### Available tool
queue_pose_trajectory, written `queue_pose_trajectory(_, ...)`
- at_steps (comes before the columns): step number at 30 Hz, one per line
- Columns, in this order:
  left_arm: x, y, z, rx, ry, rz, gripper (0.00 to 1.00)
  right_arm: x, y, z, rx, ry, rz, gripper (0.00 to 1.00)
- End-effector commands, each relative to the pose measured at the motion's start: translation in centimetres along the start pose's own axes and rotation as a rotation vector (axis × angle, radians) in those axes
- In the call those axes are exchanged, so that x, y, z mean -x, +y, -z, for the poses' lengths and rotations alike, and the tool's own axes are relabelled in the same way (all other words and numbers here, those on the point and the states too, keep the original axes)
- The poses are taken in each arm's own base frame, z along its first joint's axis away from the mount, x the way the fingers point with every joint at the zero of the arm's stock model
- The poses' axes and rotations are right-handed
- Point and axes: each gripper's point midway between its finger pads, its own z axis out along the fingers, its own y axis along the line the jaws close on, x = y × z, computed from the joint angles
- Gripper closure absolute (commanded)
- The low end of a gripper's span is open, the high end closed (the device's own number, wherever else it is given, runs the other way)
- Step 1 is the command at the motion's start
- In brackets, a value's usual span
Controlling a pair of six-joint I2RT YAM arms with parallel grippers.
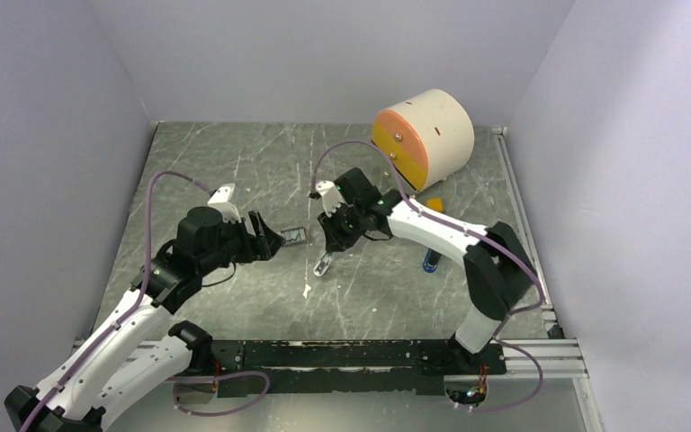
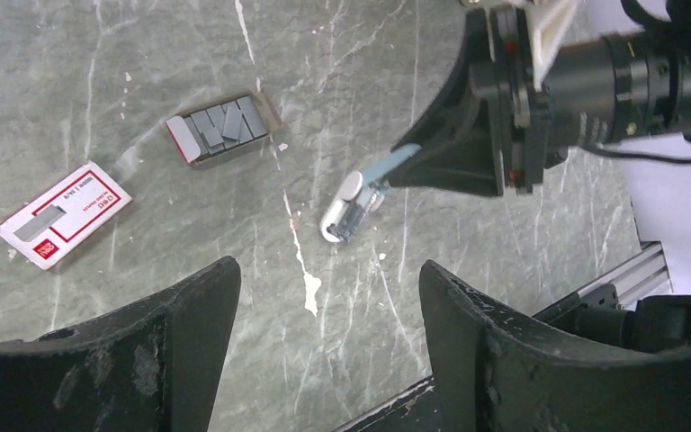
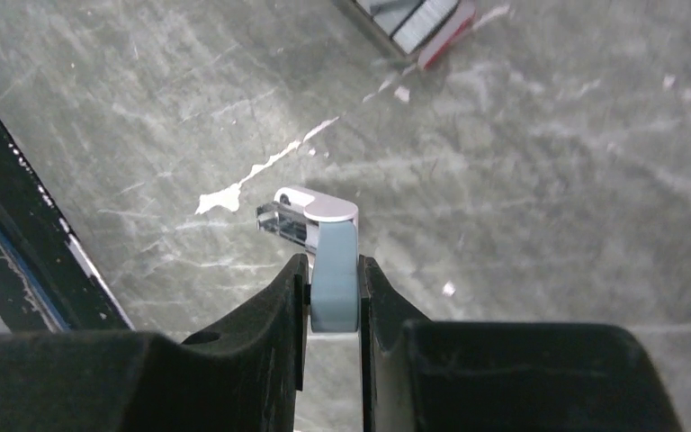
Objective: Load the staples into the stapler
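Looking down past our left claw (image 2: 328, 274), we find its two dark fingers spread wide with nothing between them, hanging above the marbled table (image 2: 504, 261). The staples (image 2: 223, 126), grey strips lying in a small open tray (image 2: 178, 142) with a red end, sit ahead of this claw and a little to its left. Further left of them a red-and-white box (image 2: 63, 214) lies flat.

Our right claw (image 3: 334, 268) is clenched on a pale-blue-and-white piece (image 3: 319, 209). The piece's white head and metal end stick out past the fingertips, low over the table, and we cannot tell whether it touches. The tray lies ahead of this claw too, at the far edge of its view.

The stapler (image 1: 430, 261), a bright blue shape, lies well apart from both claws. It is off to the right of the right claw, beside that arm's forearm and largely hidden by it.
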Motion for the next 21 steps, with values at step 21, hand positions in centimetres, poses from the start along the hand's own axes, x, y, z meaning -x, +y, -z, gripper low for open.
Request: queue_pose_trajectory(21,2.7,-0.3,-1.1,0.018,-0.082,-0.075,0.22,4.5,-6.9,-2.9,0.338,0.122,0.236,0.79)
